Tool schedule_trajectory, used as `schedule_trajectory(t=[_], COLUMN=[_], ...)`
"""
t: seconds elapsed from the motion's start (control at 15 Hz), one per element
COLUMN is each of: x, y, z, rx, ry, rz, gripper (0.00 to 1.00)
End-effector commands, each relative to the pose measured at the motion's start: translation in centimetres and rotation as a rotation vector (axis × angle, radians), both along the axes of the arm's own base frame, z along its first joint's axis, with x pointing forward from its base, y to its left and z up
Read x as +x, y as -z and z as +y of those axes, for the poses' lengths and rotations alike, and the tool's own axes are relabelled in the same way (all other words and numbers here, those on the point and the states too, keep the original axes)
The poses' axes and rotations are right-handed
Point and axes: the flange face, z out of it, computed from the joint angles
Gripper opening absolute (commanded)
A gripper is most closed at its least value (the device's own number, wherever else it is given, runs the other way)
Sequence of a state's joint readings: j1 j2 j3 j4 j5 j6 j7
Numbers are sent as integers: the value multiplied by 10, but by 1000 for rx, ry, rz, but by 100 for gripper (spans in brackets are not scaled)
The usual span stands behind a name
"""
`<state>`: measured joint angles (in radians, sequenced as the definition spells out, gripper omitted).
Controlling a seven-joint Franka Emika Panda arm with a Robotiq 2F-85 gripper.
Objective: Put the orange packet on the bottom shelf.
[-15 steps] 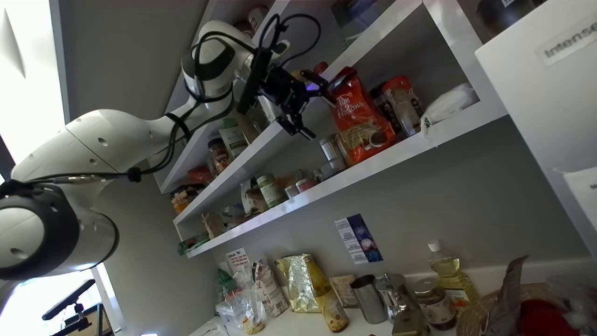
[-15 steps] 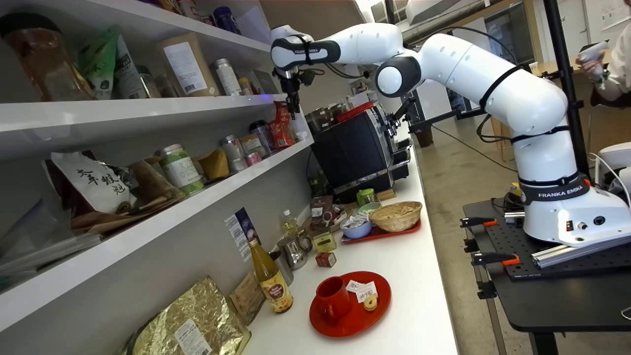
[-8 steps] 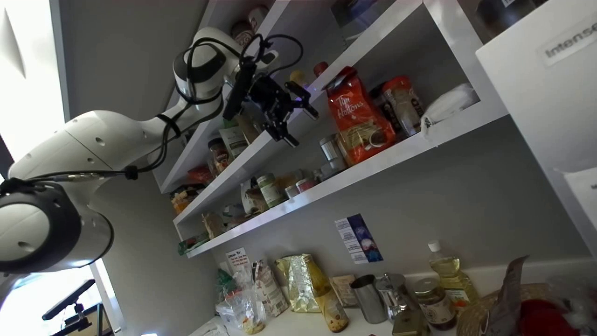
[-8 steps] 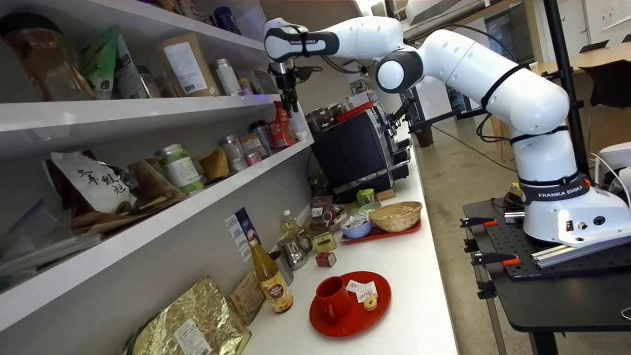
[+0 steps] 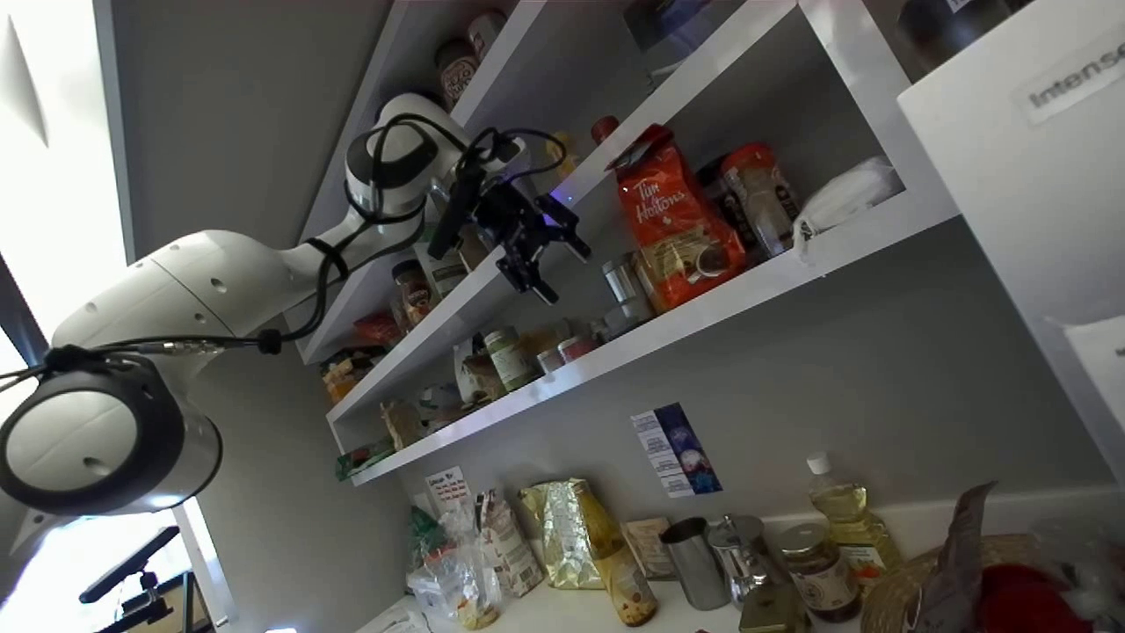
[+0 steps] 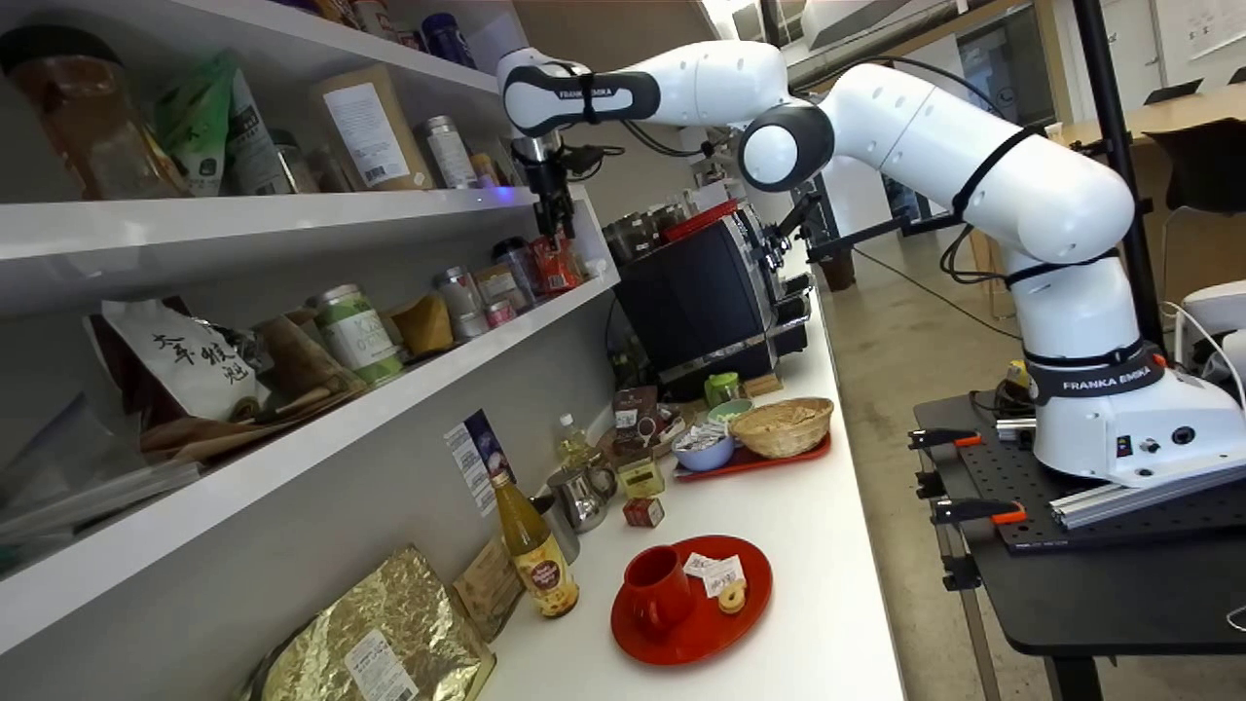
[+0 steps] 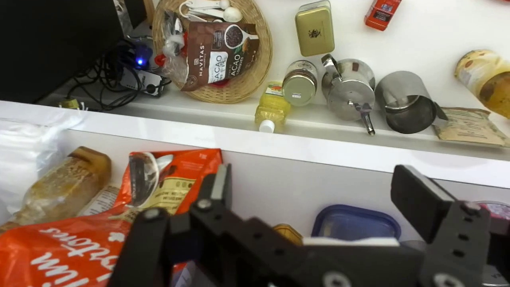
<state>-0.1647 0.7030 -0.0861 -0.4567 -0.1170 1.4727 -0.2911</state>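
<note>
The orange packet, a glossy red-orange Tim Hortons bag [image 5: 672, 215], stands upright on the bottom shelf [image 5: 738, 295] near its right end. In an exterior view the gripper partly hides the packet [image 6: 557, 268]. In the wrist view the packet [image 7: 79, 243] lies at the lower left, partly behind the left finger. The shelf's front edge shows there as a white strip [image 7: 299, 147]. My gripper [image 5: 567, 272] is open and empty, beside the packet and above the shelf; it also shows in an exterior view [image 6: 558, 232]. In the wrist view its fingers [image 7: 318, 191] are wide apart.
Jars and tins [image 5: 626, 290] stand beside the packet. A clear-sided jar [image 5: 760, 198] and a white bag [image 5: 848, 193] are on its other side. A higher shelf board [image 6: 292, 219] runs close to the gripper. A blue-rimmed container [image 7: 354, 223] shows between the fingers.
My gripper has moved sideways away from the packet. It stays open. The packet has not visibly moved.
</note>
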Motion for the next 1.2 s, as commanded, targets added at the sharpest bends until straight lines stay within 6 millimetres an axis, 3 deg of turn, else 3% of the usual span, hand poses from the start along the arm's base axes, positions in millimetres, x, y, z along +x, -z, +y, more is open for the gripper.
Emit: schedule_trajectory(t=[0.0,0.33,0.4,0.6,1.13], x=[7,13,16,17,16], y=[7,22,21,25,26], z=[24,66,52,67,65], rx=[-8,20,13,21,21], ry=[38,46,31,27,31], rz=[11,63,32,56,56], gripper=[100,100,100,100,100])
